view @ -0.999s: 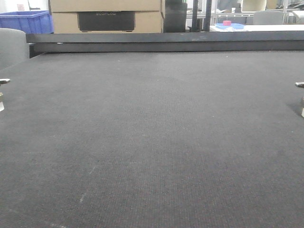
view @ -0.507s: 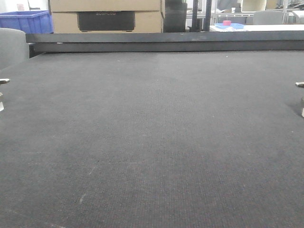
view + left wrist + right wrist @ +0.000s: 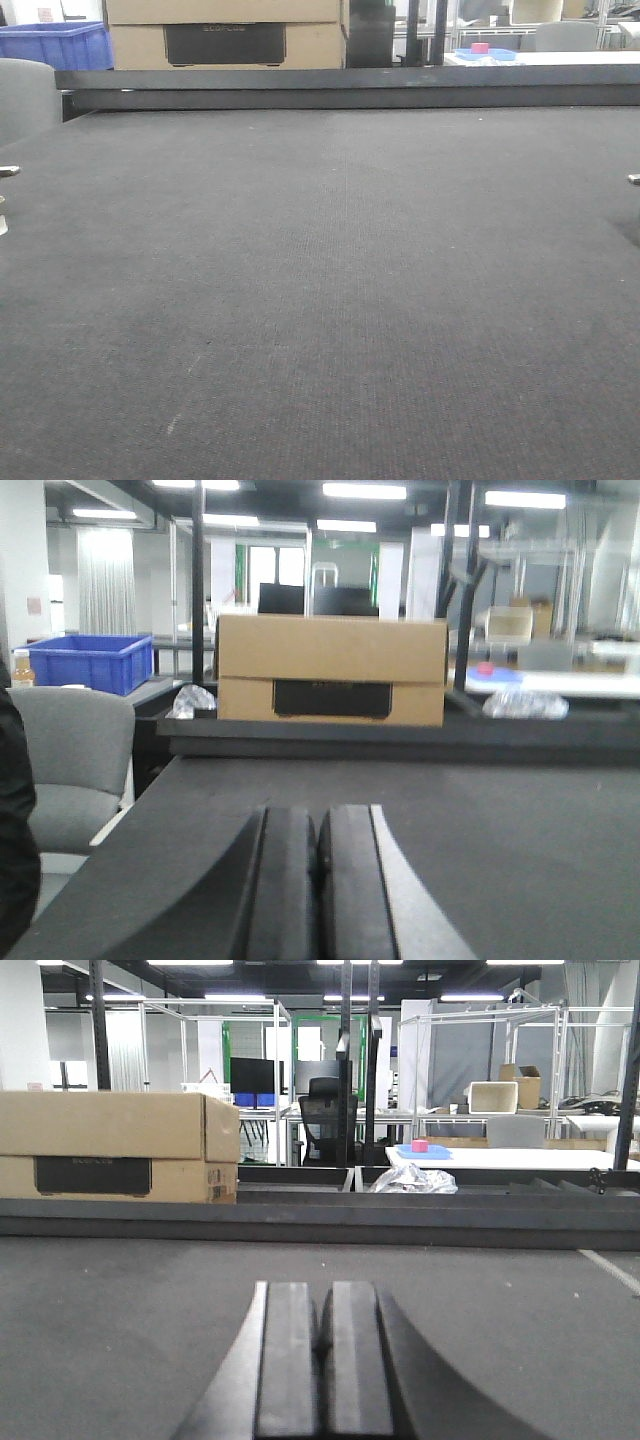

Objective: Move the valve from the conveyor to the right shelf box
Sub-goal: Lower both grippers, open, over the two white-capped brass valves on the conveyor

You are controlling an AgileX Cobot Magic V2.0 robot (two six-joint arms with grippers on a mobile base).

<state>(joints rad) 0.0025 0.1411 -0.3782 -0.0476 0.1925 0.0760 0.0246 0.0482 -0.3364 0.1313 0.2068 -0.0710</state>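
**Q:** Where the front view looks along the work surface, what fills it?

**A:** The conveyor [image 3: 340, 300], a dark grey woven belt, runs from the bottom edge up to the top quarter of the frame. There it ends at a dark rail [image 3: 350, 90]. Beyond the rail, at upper left, stand a cardboard box [image 3: 225, 35] and a blue crate [image 3: 55, 45].

**Q:** How do the two grippers stand?

**A:** The left gripper [image 3: 318, 825] is at bottom centre of the left wrist view. Its two black fingers [image 3: 285, 880] are pressed together and grip nothing, low over the belt. The right gripper [image 3: 322, 1300], at bottom centre of the right wrist view, is likewise closed, its fingers touching.

**Q:** And the valve?

**A:** Its place cannot be told from these views.

**Q:** What lies around the belt?

**A:** A grey chair [image 3: 70, 750] stands at the left of the left wrist view, just beside the belt's edge. Right of centre in the right wrist view, a pink object [image 3: 420, 1146] sits on a blue tray [image 3: 400, 1151]. The tray rests on a white table [image 3: 520, 1158], well beyond the rail.
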